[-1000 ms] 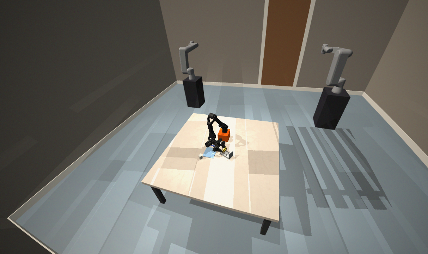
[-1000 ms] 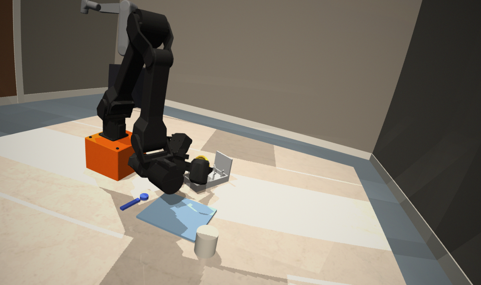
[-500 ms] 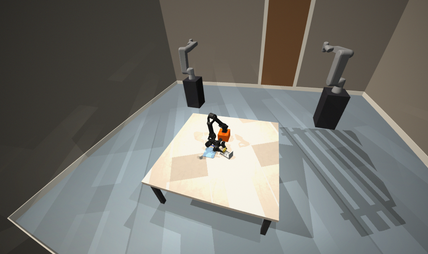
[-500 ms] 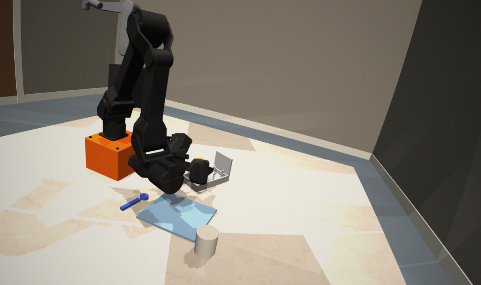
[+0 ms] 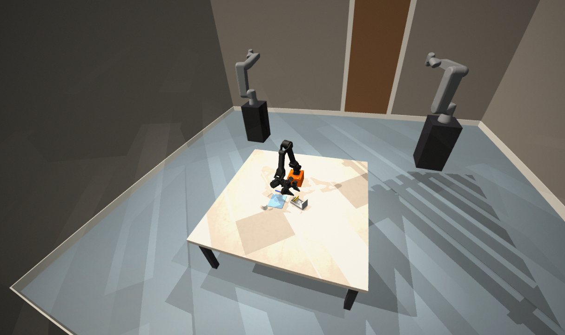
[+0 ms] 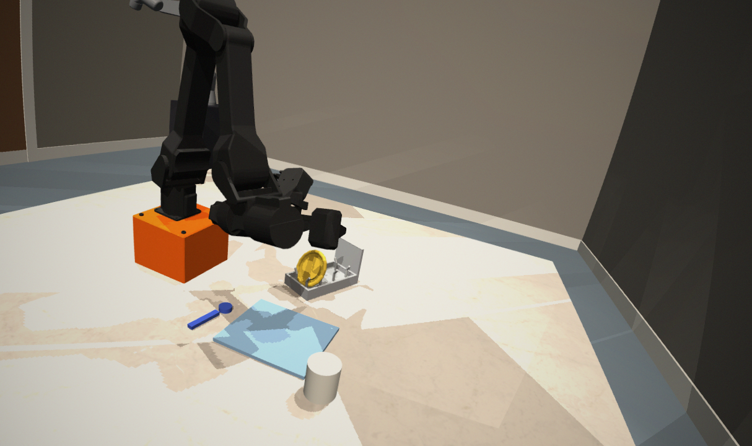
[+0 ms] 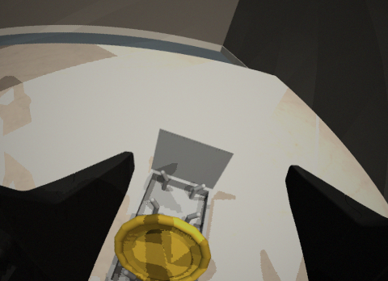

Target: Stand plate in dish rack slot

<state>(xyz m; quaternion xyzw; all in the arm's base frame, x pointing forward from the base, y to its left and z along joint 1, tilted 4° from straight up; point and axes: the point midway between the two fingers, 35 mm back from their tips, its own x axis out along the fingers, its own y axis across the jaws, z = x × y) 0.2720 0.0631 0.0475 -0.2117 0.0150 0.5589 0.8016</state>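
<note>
Gripper (image 5: 290, 188) (image 6: 331, 228) (image 7: 212, 167): fingers stood apart, holding nothing.
Plate (image 5: 296, 199) (image 6: 311, 267) (image 7: 162, 249): upright in the rack (image 5: 304, 203) (image 6: 334, 288) (image 7: 191, 159), wrist view's lower centre.
Handling: probably stiff, light, slippery.
Hold: opposite rim edges.

Brown door (image 5: 377, 56) in taupe wall (image 5: 284, 54) (image 6: 450, 100) | blue-grey floor (image 5: 143, 250) (image 6: 622, 355) | pale table (image 5: 326, 237) (image 6: 450, 366) (image 7: 242, 95) | patchy light

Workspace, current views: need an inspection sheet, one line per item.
Surface: pale table, patches of shade.
Job's things: yellow plate on edge in grey dish rack, toward the end away from its tall panel.
Clutter: blue board, whitish cylinder, blue bar, blue disc.
End effector: open, above the rack, nothing held.
Cables: nothing seen.
Surroundings: two grey arms on dark pedestals, brown door.
</note>
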